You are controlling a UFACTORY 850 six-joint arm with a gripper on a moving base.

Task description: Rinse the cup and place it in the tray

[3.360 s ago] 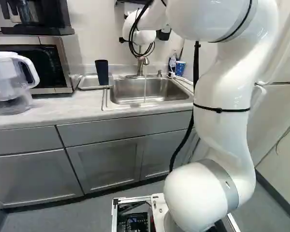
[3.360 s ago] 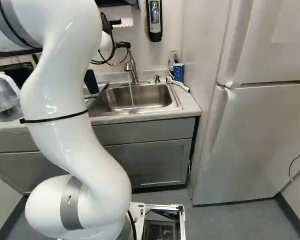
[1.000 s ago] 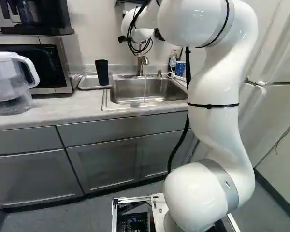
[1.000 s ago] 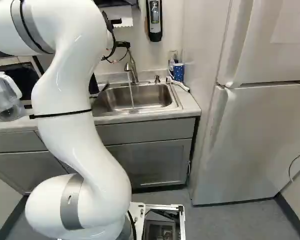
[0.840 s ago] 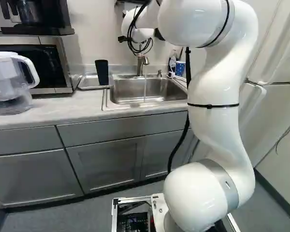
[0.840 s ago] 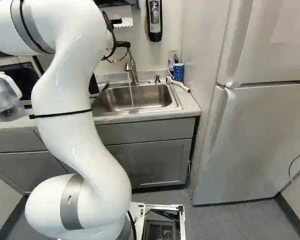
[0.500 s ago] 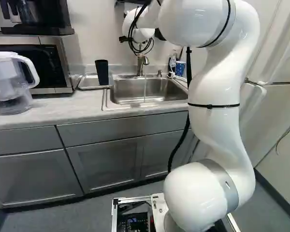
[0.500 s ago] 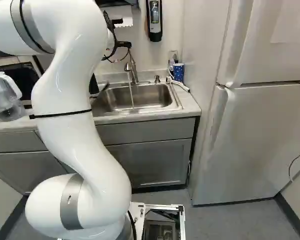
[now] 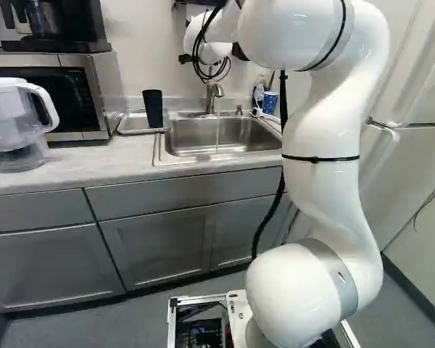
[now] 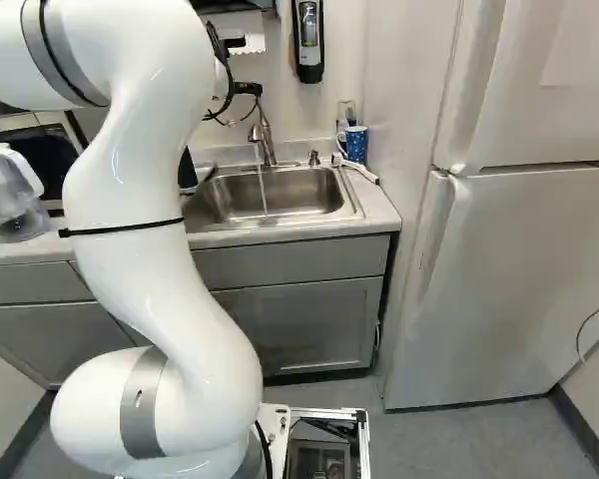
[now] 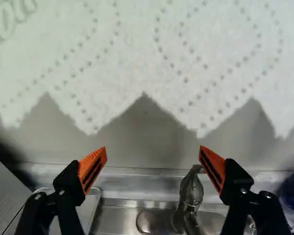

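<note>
Shifted forward from earlier, arm (image 9: 322, 123) arched toward the sink (image 9: 159, 156), fingers (image 11: 93, 169) spread wide, holding nothing

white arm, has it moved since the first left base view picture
Yes. The upright part of the white arm has shifted leftward in the left base view, judged against the lowest joint, which sits where it did.

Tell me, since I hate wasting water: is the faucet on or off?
On. Both base views show a thin stream of water falling from the faucet into the sink.
</note>
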